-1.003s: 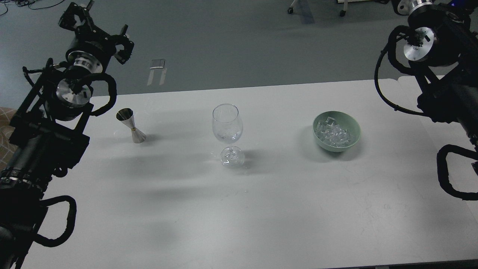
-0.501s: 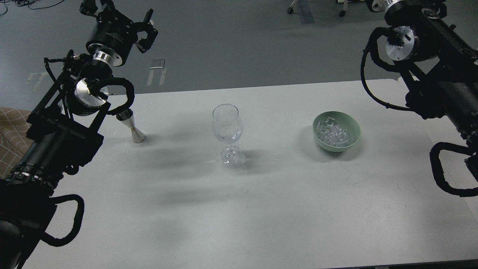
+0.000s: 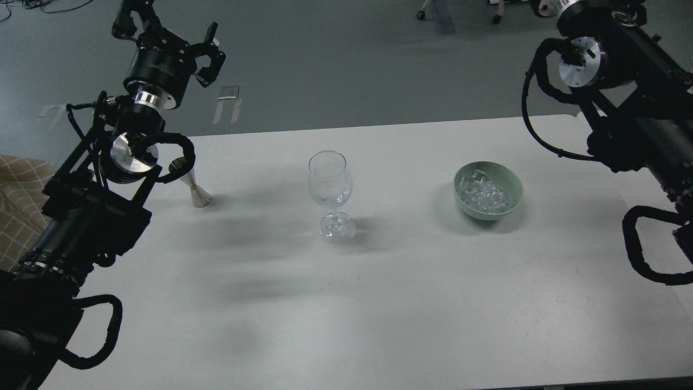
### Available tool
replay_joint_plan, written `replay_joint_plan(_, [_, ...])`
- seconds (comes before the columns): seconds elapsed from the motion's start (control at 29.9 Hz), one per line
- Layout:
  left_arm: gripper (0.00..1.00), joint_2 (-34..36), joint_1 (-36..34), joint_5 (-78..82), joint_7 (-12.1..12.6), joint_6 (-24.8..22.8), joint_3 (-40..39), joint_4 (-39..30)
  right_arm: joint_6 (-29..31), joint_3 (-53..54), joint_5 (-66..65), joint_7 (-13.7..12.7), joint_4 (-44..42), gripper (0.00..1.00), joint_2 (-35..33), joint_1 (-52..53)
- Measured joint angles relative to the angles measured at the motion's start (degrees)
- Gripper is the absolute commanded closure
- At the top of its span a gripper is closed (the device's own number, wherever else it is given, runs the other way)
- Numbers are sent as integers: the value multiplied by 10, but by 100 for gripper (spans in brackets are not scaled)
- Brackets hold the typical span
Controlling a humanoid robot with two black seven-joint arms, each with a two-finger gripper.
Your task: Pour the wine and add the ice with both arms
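Note:
A clear stemmed wine glass (image 3: 330, 184) stands upright at the middle of the white table (image 3: 379, 303). A pale green bowl (image 3: 513, 201) to its right holds a heap of clear ice cubes (image 3: 483, 194). A steel jigger (image 3: 196, 192) stands to the left, its top partly hidden by my left arm's cable. My left gripper (image 3: 169, 31) is raised beyond the table's far left edge, well above the jigger, with its fingers spread and nothing between them. My right arm (image 3: 622, 108) comes in at the right and runs off the top edge. Its gripper is out of view.
The grey floor lies beyond the table's far edge, with a tape mark (image 3: 229, 102) and chair castors (image 3: 422, 13). A beige checked cloth (image 3: 16, 206) shows at the left edge. The table's rounded right corner (image 3: 574, 116) lies under my right arm.
My left arm has lifted and swung right, so its cable now covers the jigger's top. My right arm has moved up and left. The glass, bowl and jigger have not moved.

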Motion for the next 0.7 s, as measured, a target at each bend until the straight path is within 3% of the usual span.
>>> replay_joint_plan(0.27, [2,-3,-7,6,2,-2,7,-3,5,10,1,5,4,0,-19,-21])
replay_joint_plan(0.7, [2,7,-12,14,2,5,11,5,2,11,-1,7,-5,0,9,-41])
